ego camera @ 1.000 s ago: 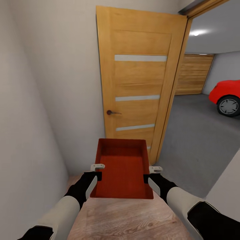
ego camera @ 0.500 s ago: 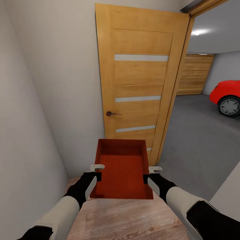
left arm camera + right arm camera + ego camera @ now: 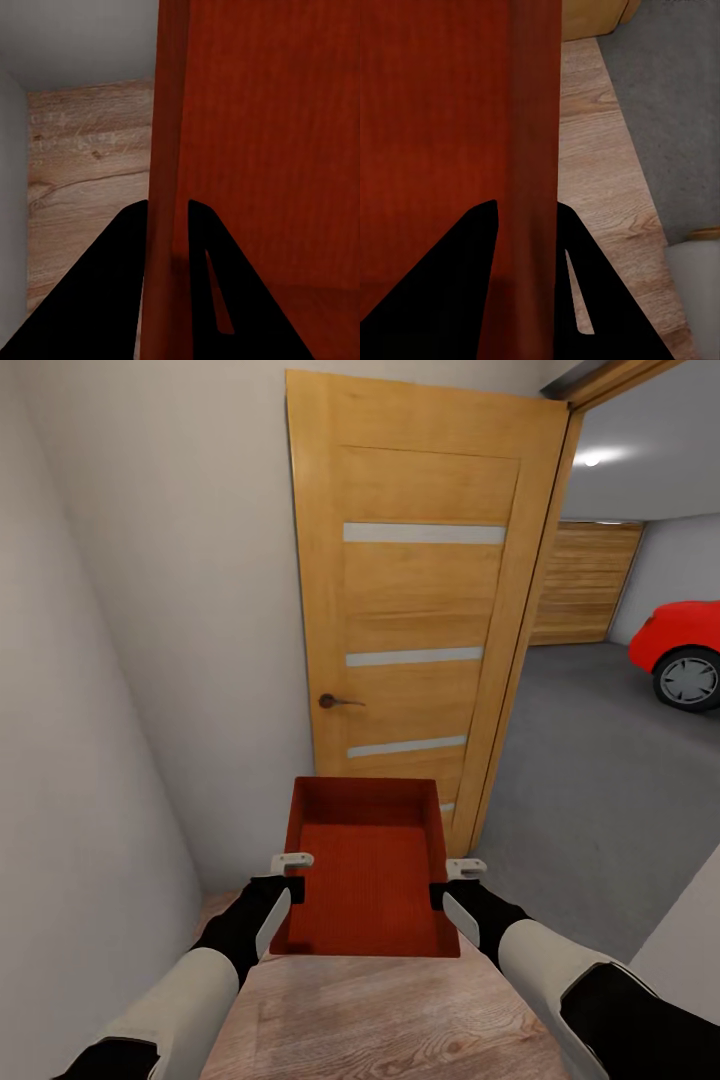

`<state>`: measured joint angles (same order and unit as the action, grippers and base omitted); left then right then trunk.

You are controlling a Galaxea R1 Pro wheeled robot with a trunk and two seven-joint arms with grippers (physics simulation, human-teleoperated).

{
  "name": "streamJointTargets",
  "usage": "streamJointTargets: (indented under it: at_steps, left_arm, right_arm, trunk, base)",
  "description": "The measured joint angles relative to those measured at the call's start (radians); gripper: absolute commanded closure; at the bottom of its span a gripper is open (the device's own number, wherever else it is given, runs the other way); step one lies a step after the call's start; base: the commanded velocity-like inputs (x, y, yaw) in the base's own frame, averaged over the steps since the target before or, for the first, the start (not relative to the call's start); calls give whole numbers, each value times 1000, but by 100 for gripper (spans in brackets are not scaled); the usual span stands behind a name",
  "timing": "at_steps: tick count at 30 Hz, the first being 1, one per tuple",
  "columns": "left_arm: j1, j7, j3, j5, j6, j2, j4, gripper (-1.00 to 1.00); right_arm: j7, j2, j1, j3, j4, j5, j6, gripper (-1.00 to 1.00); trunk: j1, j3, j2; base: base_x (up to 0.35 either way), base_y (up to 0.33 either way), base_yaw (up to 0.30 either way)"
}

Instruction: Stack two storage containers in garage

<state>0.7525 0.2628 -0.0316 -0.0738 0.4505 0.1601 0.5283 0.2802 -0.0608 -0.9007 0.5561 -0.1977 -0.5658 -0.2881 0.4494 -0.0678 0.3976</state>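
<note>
**Container carried at the garage doorway**

1 orange-red storage container (image 3: 368, 865) hangs in front of the robot, above the wood plank flooring (image 3: 400, 1020). The left end effector (image 3: 292, 872) pinches its left wall and the right end effector (image 3: 462, 880) its right wall. The wrist views show each wall clamped between 2 dark fingers (image 3: 112, 292) (image 3: 457, 285). Beyond stands the open wooden door (image 3: 420, 600); far right, grey concrete floor (image 3: 590, 800) and a red car (image 3: 680, 645).

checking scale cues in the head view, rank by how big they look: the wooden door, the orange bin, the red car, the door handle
1. wooden door
2. orange bin, though it is nearest the camera
3. red car, far off and cut by the frame edge
4. door handle
</note>
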Motion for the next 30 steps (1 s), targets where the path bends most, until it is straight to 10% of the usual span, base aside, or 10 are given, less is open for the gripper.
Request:
streamJointTargets:
  at_steps: [30]
  left_arm:
    - [0, -1, 0, -4, 0, -1, -1, 100]
  right_arm:
    - [4, 0, 0, -1, -6, 4, -7, 100]
  trunk:
    - [0, 0, 0]
  base:
    - [108, 0, 0]
